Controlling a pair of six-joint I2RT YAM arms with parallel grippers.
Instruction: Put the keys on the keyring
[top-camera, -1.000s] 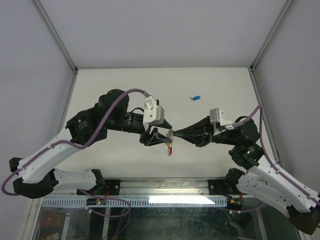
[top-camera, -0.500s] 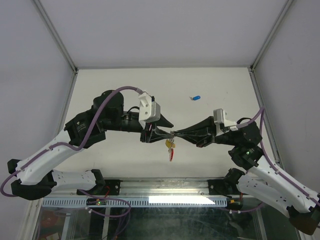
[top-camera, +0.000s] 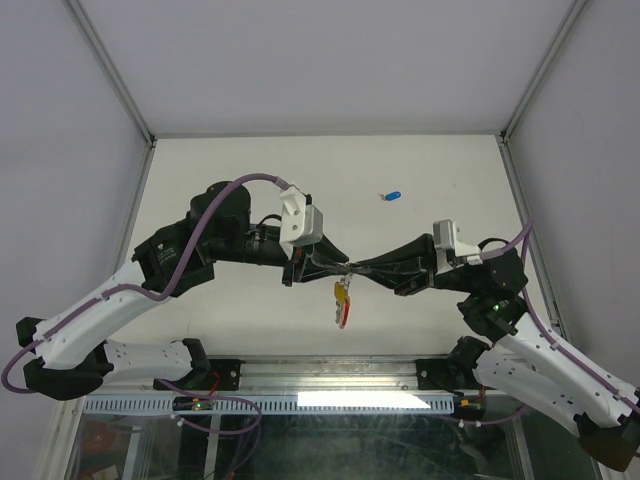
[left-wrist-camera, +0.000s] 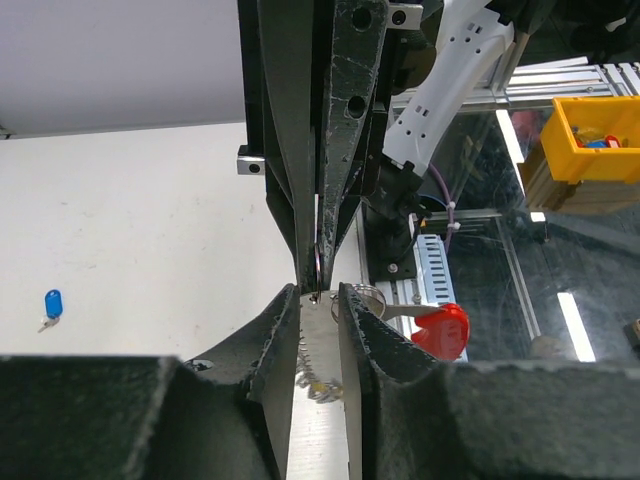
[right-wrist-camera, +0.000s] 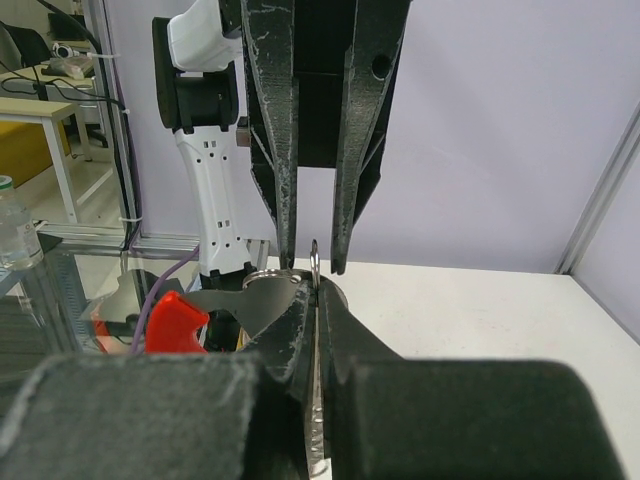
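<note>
My right gripper (right-wrist-camera: 316, 286) is shut on the thin silvery keyring (right-wrist-camera: 314, 258), whose top pokes out past its tips. It holds the ring in the air above the table's near middle (top-camera: 356, 269). My left gripper (left-wrist-camera: 320, 292) faces it tip to tip. Its jaws are narrowly open, and one finger stands on each side of the keyring (left-wrist-camera: 317, 270) without touching it. A red key (top-camera: 345, 314) and a yellow key (top-camera: 342, 290) dangle below the ring. The red key (right-wrist-camera: 172, 320) shows its metal blade reaching to the ring. A blue key (top-camera: 392, 196) lies alone on the table farther back.
The white table (top-camera: 230, 170) is boxed in by grey walls and slanted frame posts. An aluminium rail (top-camera: 330, 375) runs along its near edge. A yellow bin (left-wrist-camera: 590, 125) holding small parts sits beyond the table.
My left gripper's jaws have narrowed and slid in around the ring. The meeting point of both grippers has barely moved. The keys now hang lower, with the yellow one showing.
</note>
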